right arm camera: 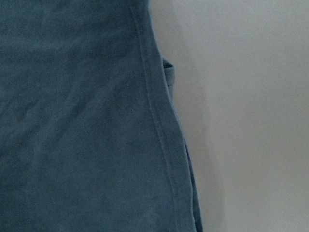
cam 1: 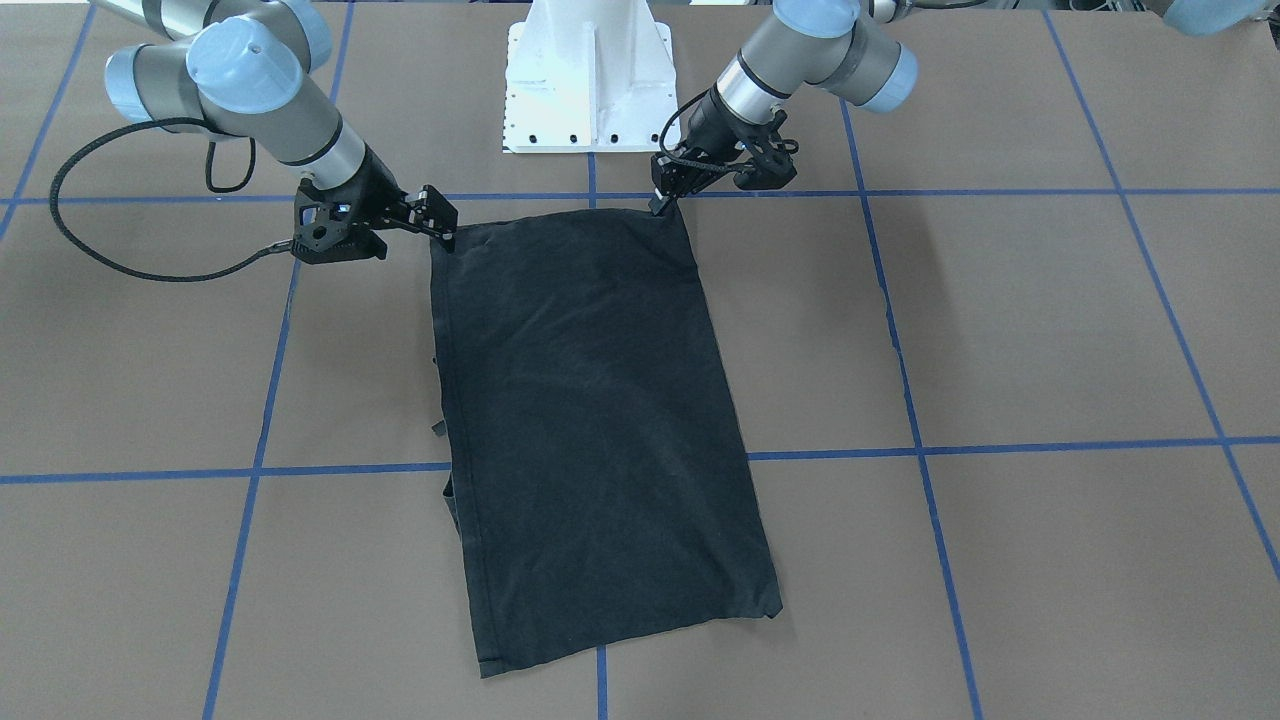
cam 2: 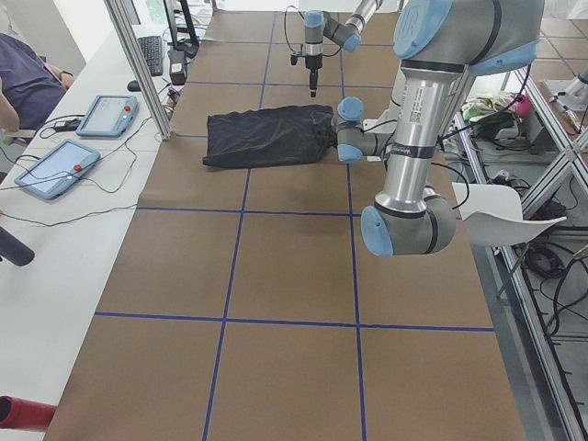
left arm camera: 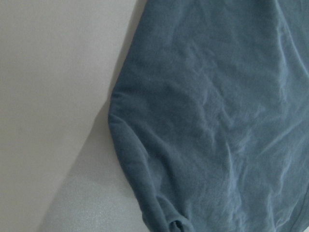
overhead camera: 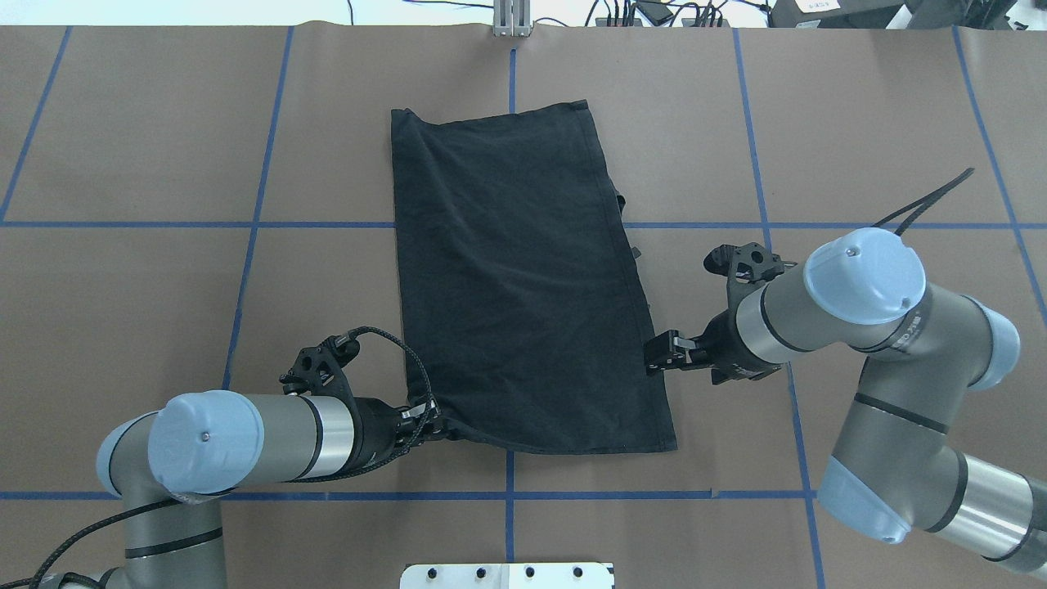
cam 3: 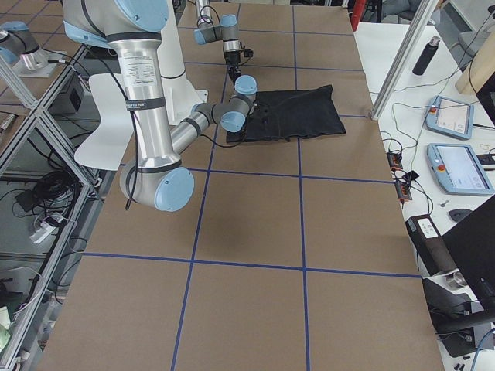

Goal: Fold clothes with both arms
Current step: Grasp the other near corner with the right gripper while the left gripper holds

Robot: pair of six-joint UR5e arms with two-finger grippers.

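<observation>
Overhead exterior: left gripper [overhead camera: 433,427], jaws tight on T-shirt [overhead camera: 523,278] corner.

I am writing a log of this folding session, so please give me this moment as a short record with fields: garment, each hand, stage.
Garment: black T-shirt, folded into a long strip, plain side up, flat on the table
Left hand: at the strip's near left corner; closed on the cloth
Right hand: by the strip's right edge, close to the near corner; open, not holding the cloth
Stage: next fold not yet done
</observation>
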